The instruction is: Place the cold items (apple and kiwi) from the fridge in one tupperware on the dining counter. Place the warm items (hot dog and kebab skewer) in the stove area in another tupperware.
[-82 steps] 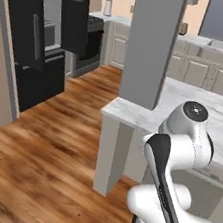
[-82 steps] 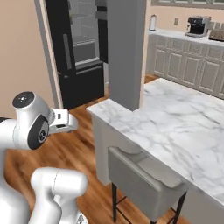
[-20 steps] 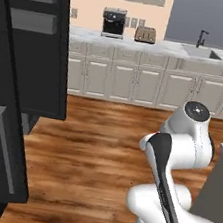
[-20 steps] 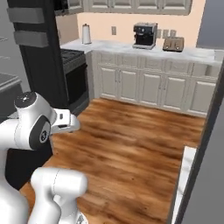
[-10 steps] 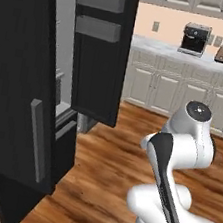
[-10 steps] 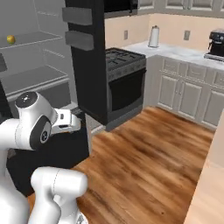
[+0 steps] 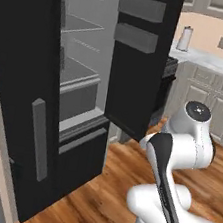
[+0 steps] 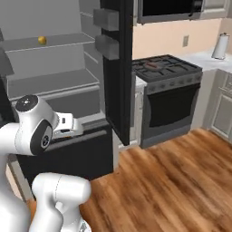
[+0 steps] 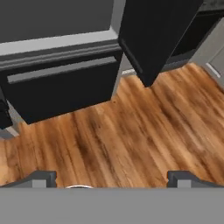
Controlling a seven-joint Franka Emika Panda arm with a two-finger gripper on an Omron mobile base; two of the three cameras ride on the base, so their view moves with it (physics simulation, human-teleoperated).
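Black fridge (image 8: 113, 68) stands open; claw (image 9: 112, 178) points at wood floor (image 9: 131, 131).

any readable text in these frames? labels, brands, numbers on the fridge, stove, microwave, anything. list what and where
None: no text can be read in any view.
The fridge doors and drawer front are plain black, with no logo.
The stove and the microwave above it show no legible panel or markings.
The paper towel roll is blank.
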